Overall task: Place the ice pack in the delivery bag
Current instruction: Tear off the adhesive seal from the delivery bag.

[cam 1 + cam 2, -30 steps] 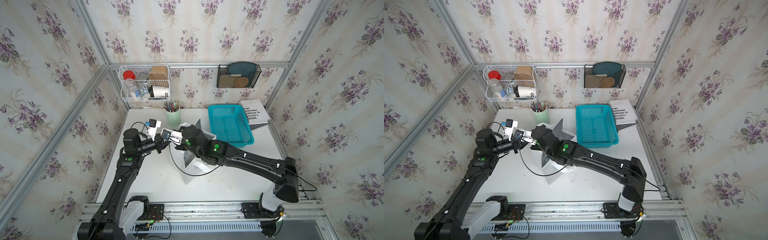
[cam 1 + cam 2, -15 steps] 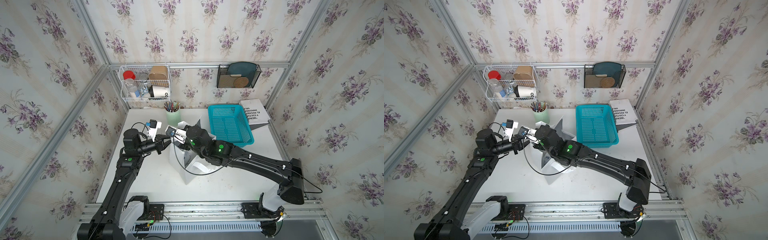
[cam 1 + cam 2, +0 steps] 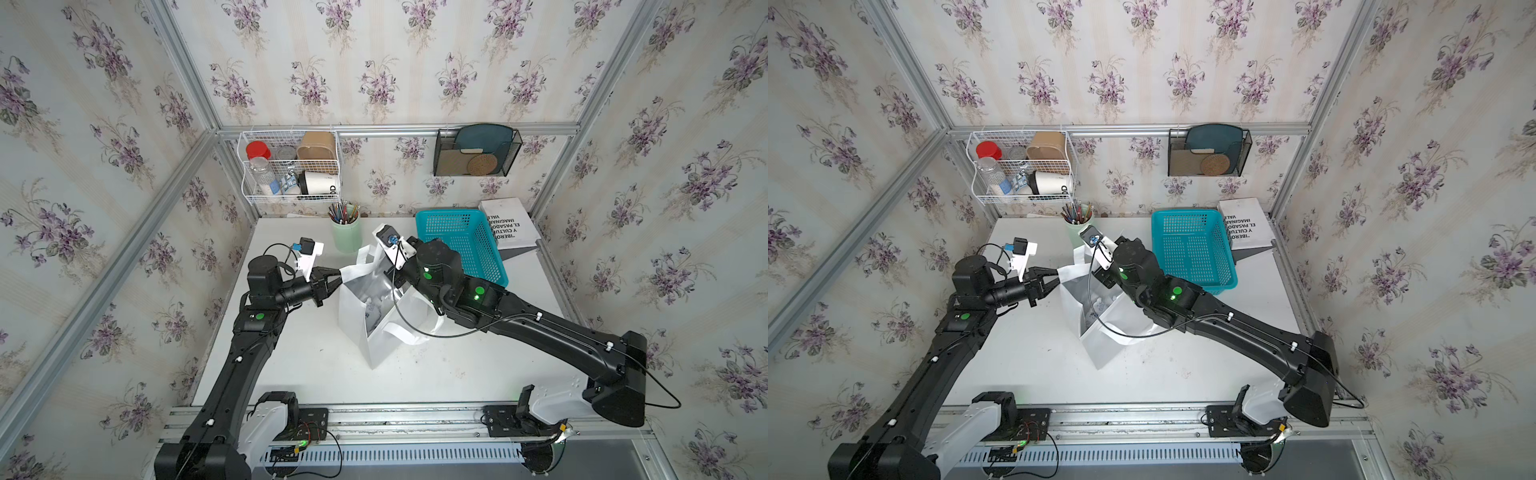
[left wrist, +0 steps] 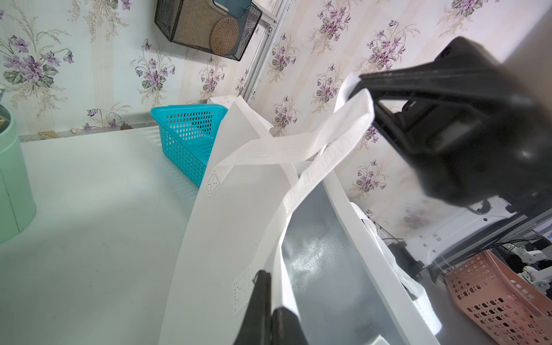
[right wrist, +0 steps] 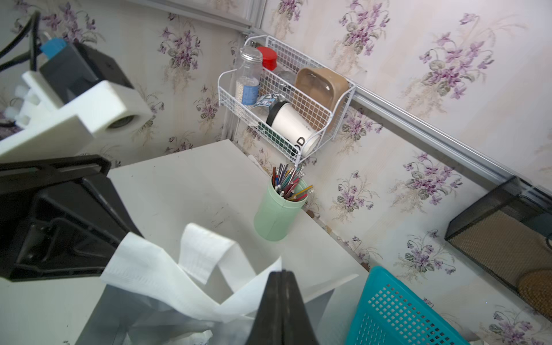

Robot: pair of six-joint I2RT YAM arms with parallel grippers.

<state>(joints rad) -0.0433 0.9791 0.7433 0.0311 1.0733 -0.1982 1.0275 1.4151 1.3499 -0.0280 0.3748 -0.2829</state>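
The delivery bag (image 3: 376, 340) is stood at the middle of the desk (image 3: 316, 374), beside the turquoise basket (image 3: 461, 245). Its rim is clamped by the closed jaws of the left gripper (image 3: 337, 280); the jaws of the right gripper (image 5: 280, 277) are shut against it. The ice pack cannot be identified.

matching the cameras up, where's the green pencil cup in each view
Top view: pencil cup at the table's back edge, under the wire rack.
Top view: same place, partly behind the right wrist camera.
Left wrist: cut off at the frame edge.
Right wrist: whole, against the wall.
Shared landmark: turquoise basket.
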